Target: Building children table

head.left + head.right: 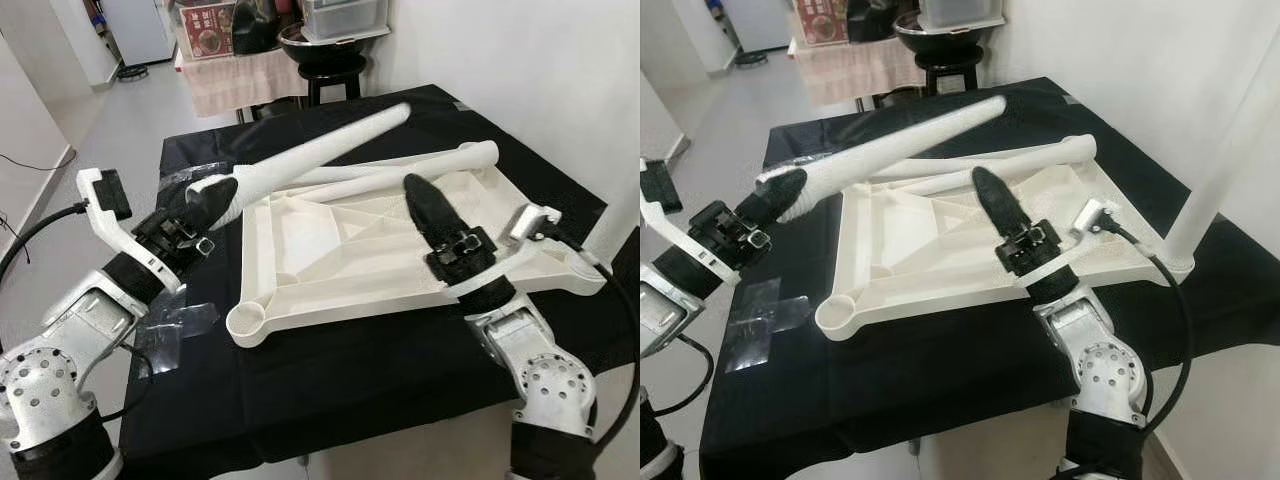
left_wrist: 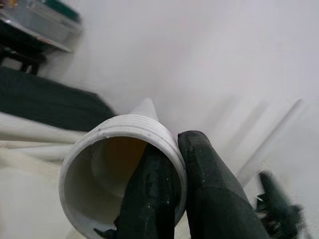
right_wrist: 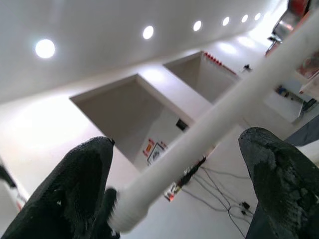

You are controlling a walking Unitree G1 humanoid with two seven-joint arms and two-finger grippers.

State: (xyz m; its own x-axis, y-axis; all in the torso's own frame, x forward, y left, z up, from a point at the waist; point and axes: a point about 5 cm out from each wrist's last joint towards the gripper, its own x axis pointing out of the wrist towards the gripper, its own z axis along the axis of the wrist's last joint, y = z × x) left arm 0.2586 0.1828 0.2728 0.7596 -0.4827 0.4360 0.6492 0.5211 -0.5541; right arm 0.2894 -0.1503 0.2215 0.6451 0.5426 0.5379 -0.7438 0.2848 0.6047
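Note:
A white children's table top [image 1: 300, 290] lies upside down on a black-covered table [image 1: 330, 380]. My left gripper [image 1: 215, 195] is shut on the threaded end of a white table leg [image 1: 320, 150], one finger inside the tube and one outside [image 2: 209, 189]. That leg slants up and away over the top. A second leg [image 1: 430, 162] lies along the top's far edge. A third leg [image 1: 1220, 150] stands upright in the right corner. My right gripper [image 1: 418, 190] hovers over the top's right part, open, holding nothing.
An empty round leg socket [image 1: 248, 322] sits at the top's near left corner. Clear plastic wrap [image 1: 175, 325] lies on the cloth near my left arm. Behind the table stand a black stool [image 1: 330, 70] and a cloth-draped stand [image 1: 240, 80]. A white wall runs along the right.

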